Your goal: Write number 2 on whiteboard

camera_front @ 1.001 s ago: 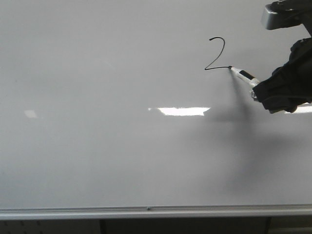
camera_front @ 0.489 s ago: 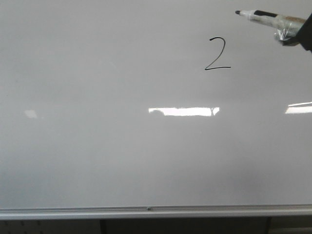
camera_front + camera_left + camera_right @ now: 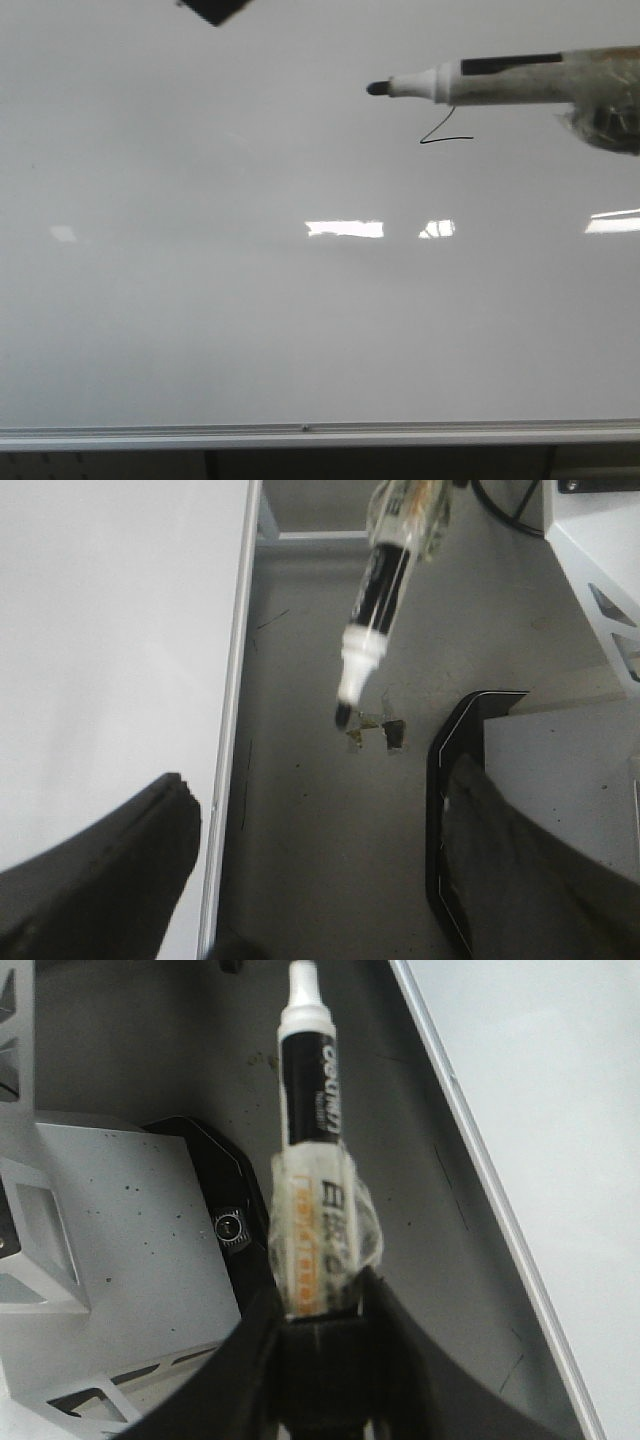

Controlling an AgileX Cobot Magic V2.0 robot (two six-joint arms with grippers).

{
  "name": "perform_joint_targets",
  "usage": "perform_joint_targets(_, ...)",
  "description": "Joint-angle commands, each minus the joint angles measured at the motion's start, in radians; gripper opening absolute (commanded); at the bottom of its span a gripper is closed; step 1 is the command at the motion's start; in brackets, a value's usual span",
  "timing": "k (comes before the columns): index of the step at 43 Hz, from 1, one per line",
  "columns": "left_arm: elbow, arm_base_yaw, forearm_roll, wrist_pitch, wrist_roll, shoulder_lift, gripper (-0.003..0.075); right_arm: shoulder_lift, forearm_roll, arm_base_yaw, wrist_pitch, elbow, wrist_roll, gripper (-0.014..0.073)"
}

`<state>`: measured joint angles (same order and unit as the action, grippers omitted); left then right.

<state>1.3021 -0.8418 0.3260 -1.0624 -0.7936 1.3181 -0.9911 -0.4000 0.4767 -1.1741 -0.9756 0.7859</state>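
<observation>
The right gripper [image 3: 318, 1325] is clenched on a black-and-white marker [image 3: 490, 82], held off the whiteboard [image 3: 200, 300]. The marker hides the top of the number 2 [image 3: 445, 136] in the board's upper right part. The left gripper [image 3: 320, 880] has its fingers spread, grasping nothing.

The curved top of the thin black hand-drawn number 2 [image 3: 446, 138] is hidden behind the blurred white-and-black marker pen [image 3: 480, 84] in the front view. The taped marker end is cut off at the frame's right edge.
</observation>
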Motion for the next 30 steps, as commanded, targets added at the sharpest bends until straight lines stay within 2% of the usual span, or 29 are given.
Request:
perform_joint_targets(1, 0.077, -0.050, 0.035, 0.037, -0.008, 0.031, 0.0494, 0.015, -0.083, 0.002, 0.024, -0.035, 0.069, -0.0016)
perform_joint_targets(11, 0.149, -0.128, 0.035, 0.038, -0.008, 0.149, 0.0494, 0.015, -0.102, 0.002, 0.029, -0.035, 0.079, -0.0016)
perform_joint_targets(22, 0.153, -0.151, 0.033, 0.016, -0.008, 0.183, 0.0488, 0.015, -0.102, 0.002, 0.034, -0.035, 0.079, -0.0016)
perform_joint_targets(26, 0.155, -0.151, 0.034, 0.010, -0.008, 0.183, 0.0434, 0.015, -0.102, 0.002, 0.034, -0.035, 0.079, -0.0016)
perform_joint_targets(30, 0.155, -0.151, 0.034, 0.008, -0.008, 0.183, 0.0349, 0.015, -0.102, 0.002, 0.032, -0.035, 0.079, -0.0016)
